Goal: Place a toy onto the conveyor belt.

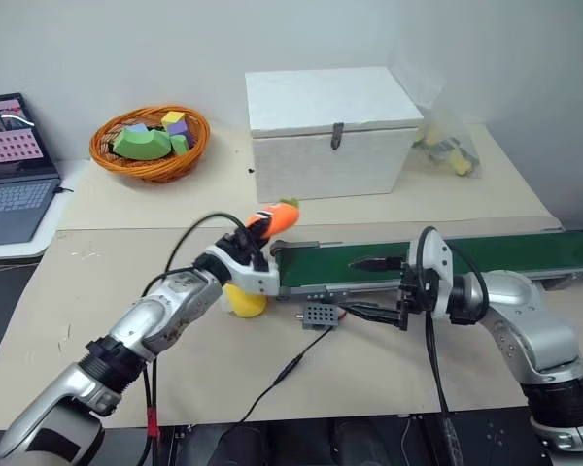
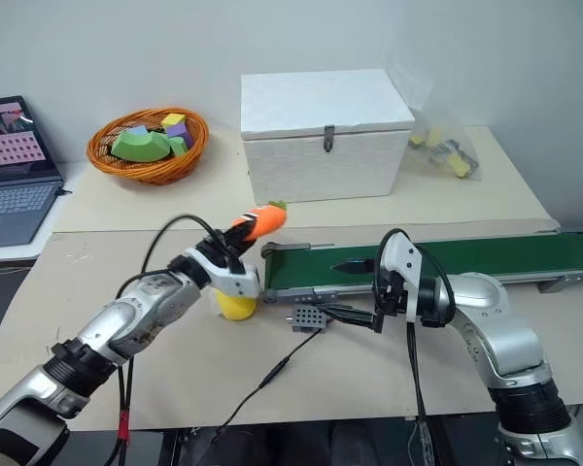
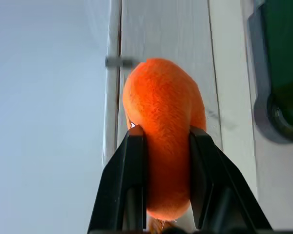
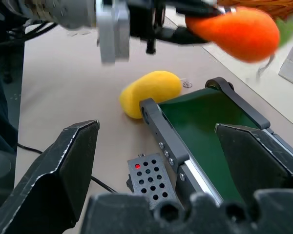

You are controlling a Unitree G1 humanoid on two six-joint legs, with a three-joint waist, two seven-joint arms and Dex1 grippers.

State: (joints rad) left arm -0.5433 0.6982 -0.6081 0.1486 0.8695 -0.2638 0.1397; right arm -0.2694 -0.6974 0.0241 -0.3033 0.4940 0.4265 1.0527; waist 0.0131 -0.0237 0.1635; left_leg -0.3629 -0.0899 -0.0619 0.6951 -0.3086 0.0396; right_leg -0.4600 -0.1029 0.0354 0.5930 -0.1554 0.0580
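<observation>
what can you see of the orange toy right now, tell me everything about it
The orange toy is a small, fuzzy, egg-shaped plush with a bit of green at its outer end. It is off the table, held in the air and tilted, pinched around its middle by the left gripper, whose two black fingers press into its sides. It hangs just beyond the near end of the conveyor belt, not yet on it, above the yellow toy.

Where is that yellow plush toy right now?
The yellow plush lies on the table, just off the conveyor belt's left end, below the left gripper.
</observation>
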